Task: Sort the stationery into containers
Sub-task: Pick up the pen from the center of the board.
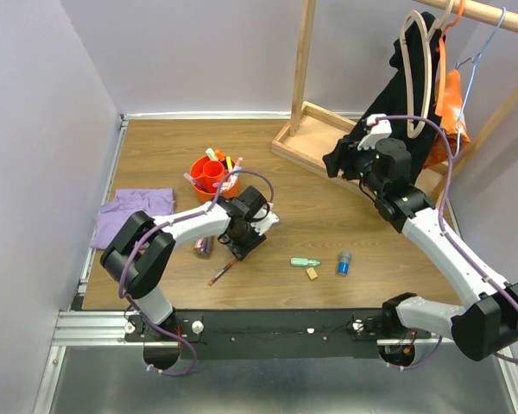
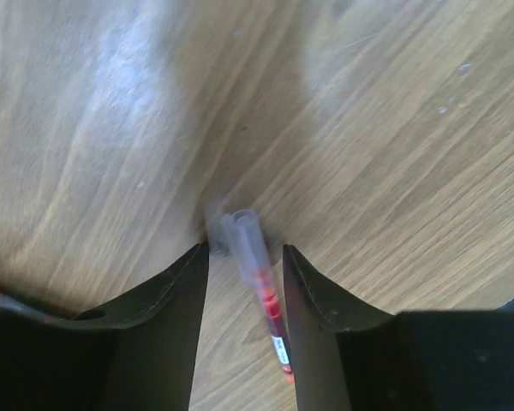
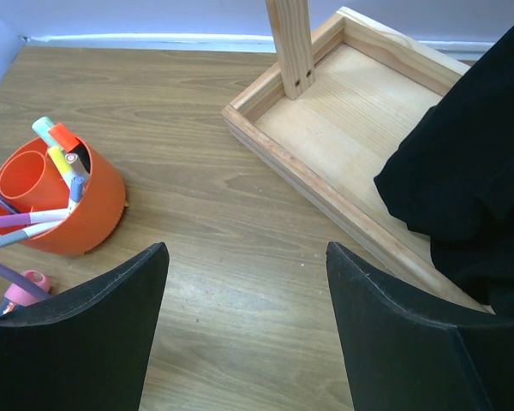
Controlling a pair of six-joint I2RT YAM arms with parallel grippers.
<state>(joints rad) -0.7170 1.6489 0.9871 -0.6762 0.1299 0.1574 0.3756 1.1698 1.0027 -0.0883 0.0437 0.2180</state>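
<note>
A red pen [image 2: 270,304] with a clear cap lies on the wooden table between the fingers of my left gripper [image 2: 246,250]. The jaws stand a little apart around it, with a gap on the left side, and the pen lies close against the right finger. From above, the pen [image 1: 222,272] pokes out below the left gripper [image 1: 240,250]. The orange tub [image 1: 209,177] holds several markers. A green marker [image 1: 305,262], a tan eraser [image 1: 312,273] and a blue cylinder [image 1: 344,263] lie on the table. My right gripper [image 3: 247,248] is open over bare wood, with the tub [image 3: 64,201] to its left.
A purple cloth [image 1: 134,214] lies at the left edge. The wooden rack base [image 1: 328,142] stands at the back right, with a black garment [image 1: 410,112] and an orange one hanging over it. A pinkish item [image 1: 204,245] lies beside the left arm.
</note>
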